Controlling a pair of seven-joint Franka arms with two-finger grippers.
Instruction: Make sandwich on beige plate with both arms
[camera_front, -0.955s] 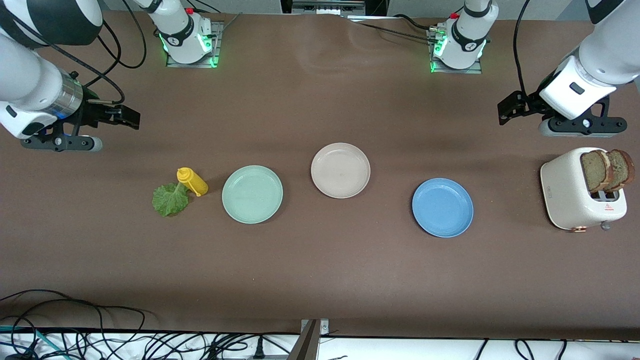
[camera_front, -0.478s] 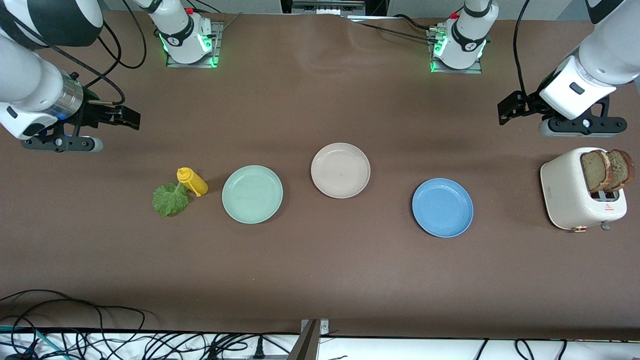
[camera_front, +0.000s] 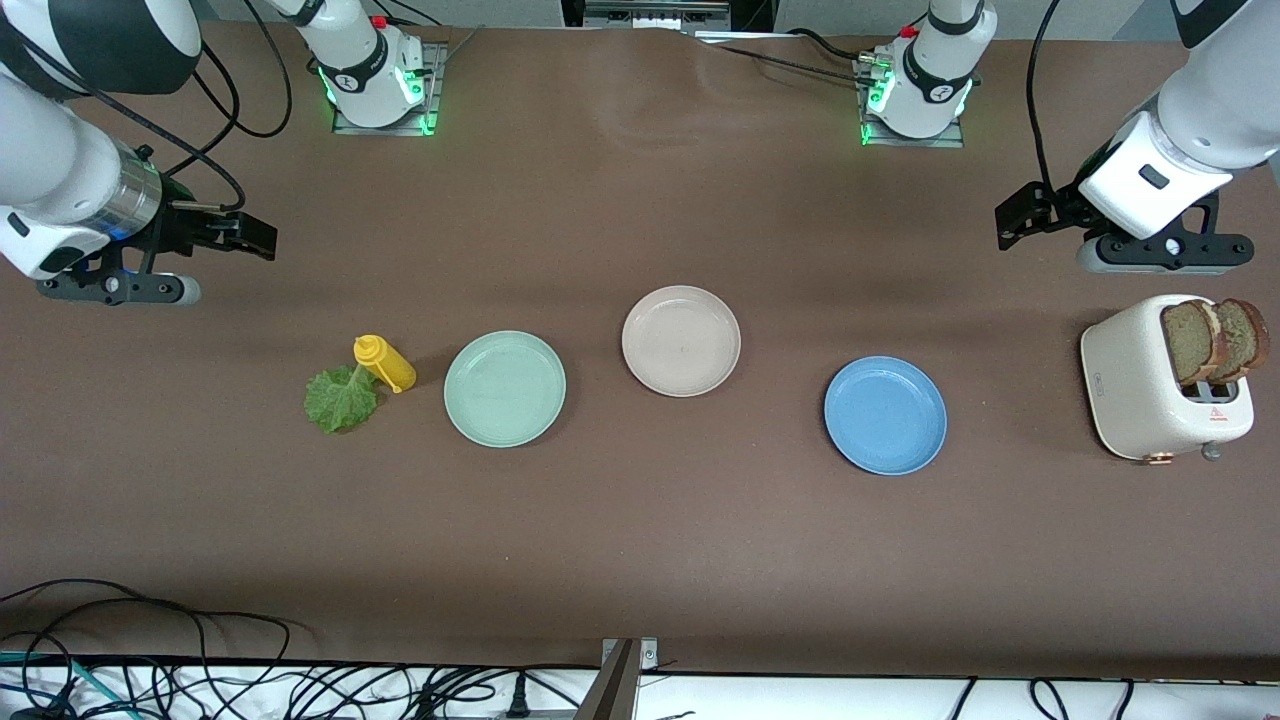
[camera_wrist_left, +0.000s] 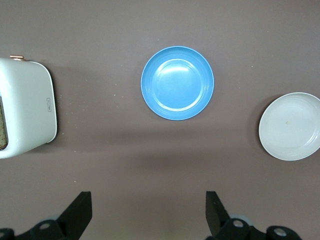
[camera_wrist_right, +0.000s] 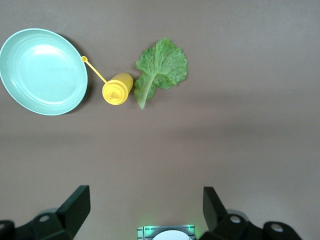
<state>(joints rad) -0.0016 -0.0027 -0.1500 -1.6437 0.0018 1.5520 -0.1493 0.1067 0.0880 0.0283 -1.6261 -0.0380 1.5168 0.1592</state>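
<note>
The beige plate (camera_front: 681, 341) (camera_wrist_left: 290, 126) lies bare at the middle of the table. Two brown bread slices (camera_front: 1215, 340) stand upright in a white toaster (camera_front: 1140, 385) (camera_wrist_left: 25, 115) at the left arm's end. A crinkly green lettuce leaf (camera_front: 342, 400) (camera_wrist_right: 161, 67) lies flat toward the right arm's end. My left gripper (camera_front: 1022, 218) (camera_wrist_left: 148, 205) hangs open and holds nothing, over bare table beside the toaster. My right gripper (camera_front: 255, 235) (camera_wrist_right: 145, 200) is also open with nothing in it, over bare table near the lettuce.
A yellow squeeze bottle (camera_front: 385, 364) (camera_wrist_right: 117, 89) stands touching the lettuce stem. A mint-green plate (camera_front: 505, 388) (camera_wrist_right: 42, 71) and a blue plate (camera_front: 885, 415) (camera_wrist_left: 177, 83) flank the beige one, slightly nearer the front camera. Cables lie along the table's front edge.
Both arms and everything on the table have stayed put.
</note>
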